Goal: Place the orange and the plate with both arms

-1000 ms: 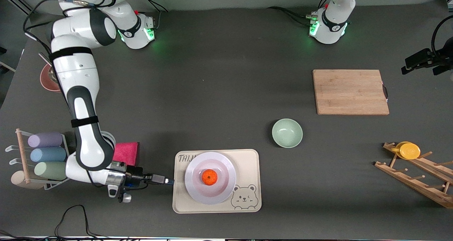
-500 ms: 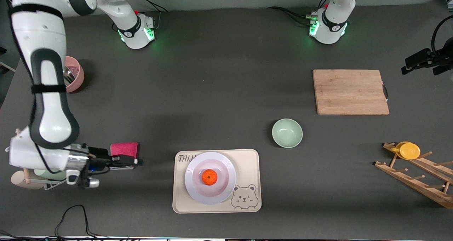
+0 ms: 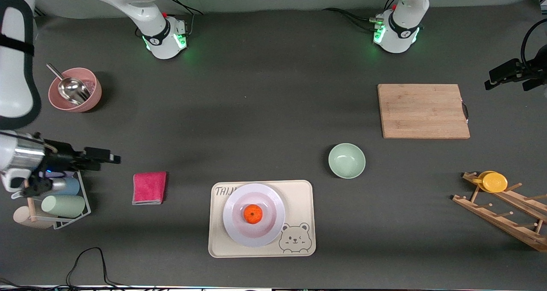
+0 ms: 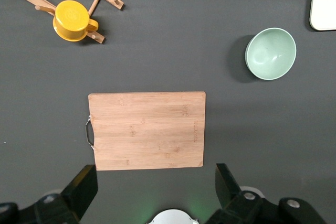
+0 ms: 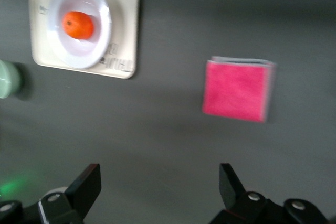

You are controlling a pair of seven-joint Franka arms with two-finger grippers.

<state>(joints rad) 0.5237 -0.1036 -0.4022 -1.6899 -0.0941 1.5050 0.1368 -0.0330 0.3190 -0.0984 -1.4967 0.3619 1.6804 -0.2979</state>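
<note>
The orange [image 3: 253, 214] lies in the middle of the lavender-white plate [image 3: 273, 205], which rests on the cream bear tray [image 3: 301, 192] near the front camera. The right wrist view shows the same orange [image 5: 79, 24] and plate [image 5: 63, 51] well away from the fingers. My right gripper [image 3: 112, 157] [image 5: 159, 184] hangs open and empty beside the cup rack, at the right arm's end of the table. In the left wrist view my left gripper [image 4: 155, 184] is open and empty, high over bare table between the cutting board and its own base.
A pink cloth [image 3: 148, 187] lies between the cup rack [image 3: 64, 197] and the tray. A pink bowl with a metal scoop [image 3: 74, 90] stands toward the right arm's base. A green bowl [image 3: 346, 160], a wooden cutting board [image 3: 423, 110] and a yellow cup on a wooden rack [image 3: 493, 182] fill the left arm's end.
My right gripper has drawn back from the tray's edge, past the pink cloth, to the cup rack, and its fingers have spread wide. Plate, orange and left arm have not moved.
</note>
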